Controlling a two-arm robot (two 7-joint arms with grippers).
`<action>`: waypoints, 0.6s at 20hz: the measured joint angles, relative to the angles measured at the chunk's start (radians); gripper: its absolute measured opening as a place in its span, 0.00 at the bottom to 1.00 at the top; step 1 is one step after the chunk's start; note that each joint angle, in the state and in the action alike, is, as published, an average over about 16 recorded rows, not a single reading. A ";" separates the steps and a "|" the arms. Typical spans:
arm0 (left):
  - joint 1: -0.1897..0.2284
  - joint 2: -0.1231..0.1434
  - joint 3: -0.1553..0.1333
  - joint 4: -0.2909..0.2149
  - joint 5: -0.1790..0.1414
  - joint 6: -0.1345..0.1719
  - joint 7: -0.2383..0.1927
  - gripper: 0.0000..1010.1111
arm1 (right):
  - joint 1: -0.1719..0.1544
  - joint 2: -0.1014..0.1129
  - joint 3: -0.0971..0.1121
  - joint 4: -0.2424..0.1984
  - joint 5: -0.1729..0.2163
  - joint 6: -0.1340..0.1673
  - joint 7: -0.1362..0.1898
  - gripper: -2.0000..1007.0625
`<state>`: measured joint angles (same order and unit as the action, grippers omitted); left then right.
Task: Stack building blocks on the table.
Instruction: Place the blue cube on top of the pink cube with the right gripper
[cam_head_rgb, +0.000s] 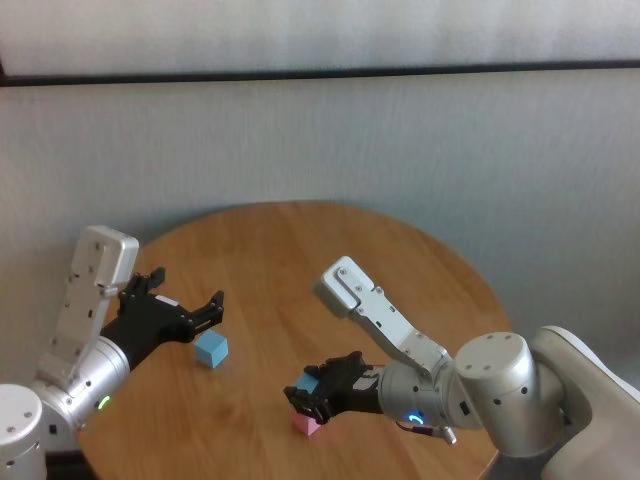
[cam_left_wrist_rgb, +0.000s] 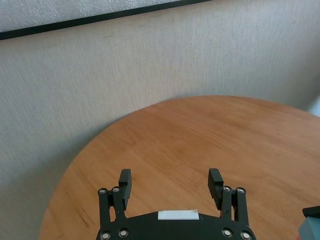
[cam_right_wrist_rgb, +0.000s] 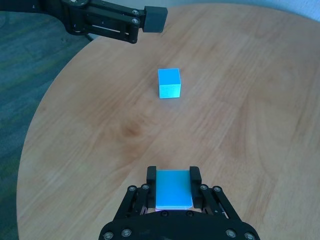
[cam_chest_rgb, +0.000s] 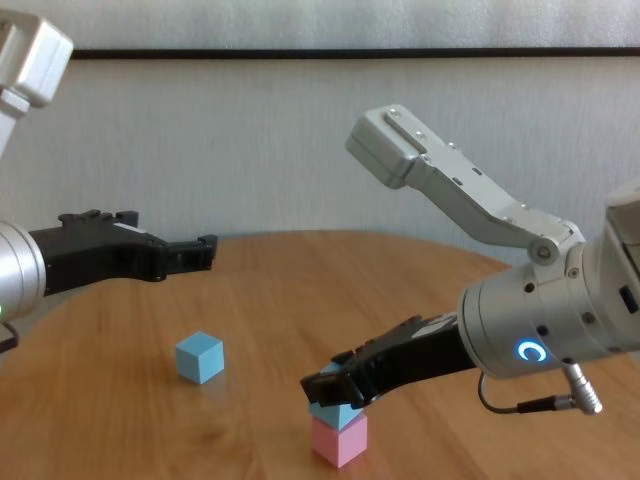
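My right gripper (cam_chest_rgb: 335, 392) clamps a blue block (cam_chest_rgb: 335, 411) resting on the pink block (cam_chest_rgb: 339, 440) near the table (cam_head_rgb: 300, 260) front edge, lined up for stacking. The second blue block (cam_head_rgb: 211, 349) sits loose (next up, probably) beside my left gripper (cam_head_rgb: 185, 305), spread empty.

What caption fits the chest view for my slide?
Right end effector holds a blue block on the pink block; another blue block waits.
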<state>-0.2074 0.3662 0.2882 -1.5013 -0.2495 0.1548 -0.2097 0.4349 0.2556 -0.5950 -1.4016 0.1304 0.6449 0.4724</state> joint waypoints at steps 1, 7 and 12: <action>0.000 0.000 0.000 0.000 0.000 0.000 0.000 0.99 | 0.000 -0.001 0.001 0.001 0.000 0.000 0.000 0.37; 0.000 0.000 0.000 0.000 0.000 0.000 0.000 0.99 | 0.002 -0.004 0.004 0.005 0.000 -0.001 0.001 0.38; 0.000 0.000 0.000 0.000 0.000 0.000 0.000 0.99 | 0.002 -0.004 0.004 0.005 0.000 -0.001 0.000 0.44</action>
<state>-0.2075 0.3662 0.2882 -1.5013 -0.2495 0.1548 -0.2097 0.4372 0.2520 -0.5911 -1.3971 0.1302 0.6435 0.4728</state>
